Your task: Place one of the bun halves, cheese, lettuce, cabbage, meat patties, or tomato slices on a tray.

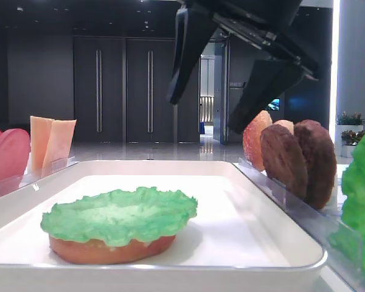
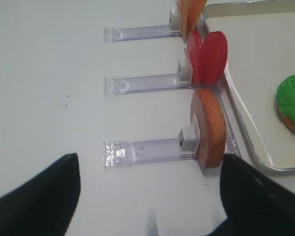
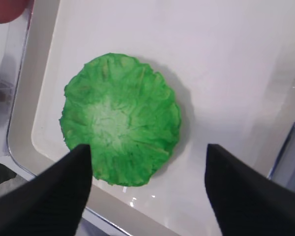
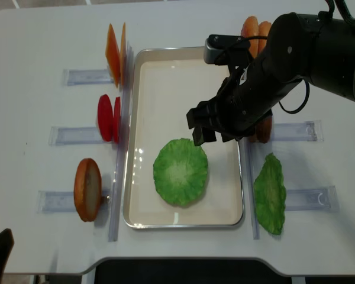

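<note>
A ruffled green lettuce (image 4: 180, 171) leaf lies on a bun half (image 1: 109, 249) near the front of the white tray (image 4: 165, 77). My right gripper (image 4: 212, 133) hangs open just above and behind the leaf, holding nothing. In the right wrist view the lettuce (image 3: 120, 118) sits ahead of the spread fingers (image 3: 64, 191). My left gripper (image 2: 150, 160) is open over bare table left of the tray, near an upright bun half (image 2: 209, 128) in its clear holder. Tomato slices (image 2: 209, 56) and cheese (image 2: 189, 14) stand further back.
Clear holders line both sides of the tray. Dark meat patties (image 1: 298, 158) and more bun halves (image 4: 254, 29) stand on the right, with a bushy green heap (image 4: 269, 192) in front of them. The tray rim (image 2: 246, 142) runs close to the left holders.
</note>
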Controlling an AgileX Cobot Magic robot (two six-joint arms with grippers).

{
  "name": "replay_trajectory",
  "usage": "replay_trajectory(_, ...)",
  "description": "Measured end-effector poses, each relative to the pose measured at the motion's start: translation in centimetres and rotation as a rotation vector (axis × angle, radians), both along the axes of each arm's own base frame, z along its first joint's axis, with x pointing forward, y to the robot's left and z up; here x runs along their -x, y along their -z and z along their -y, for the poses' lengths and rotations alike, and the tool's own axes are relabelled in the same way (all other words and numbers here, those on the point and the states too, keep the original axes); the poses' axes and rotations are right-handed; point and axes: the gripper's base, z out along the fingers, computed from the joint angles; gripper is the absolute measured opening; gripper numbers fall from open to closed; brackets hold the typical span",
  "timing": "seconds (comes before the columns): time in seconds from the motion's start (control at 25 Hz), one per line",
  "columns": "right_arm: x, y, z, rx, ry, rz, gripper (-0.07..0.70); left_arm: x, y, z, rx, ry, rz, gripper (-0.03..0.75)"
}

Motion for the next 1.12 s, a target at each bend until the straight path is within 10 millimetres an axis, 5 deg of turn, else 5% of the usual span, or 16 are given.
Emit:
replay_trajectory(0.8, 1.2, -7.4, 4.4, 0.289, 0.141, 0.083, 0.467, 0.0, 0.0, 0.0, 0.000, 0.000, 0.000, 0.692)
replay_trajectory(1.12, 1.1, -8.7, 7.0, 0.513, 0.164, 0.194, 0.467, 0.0, 0.0, 0.0, 0.000, 0.000, 0.000, 0.692)
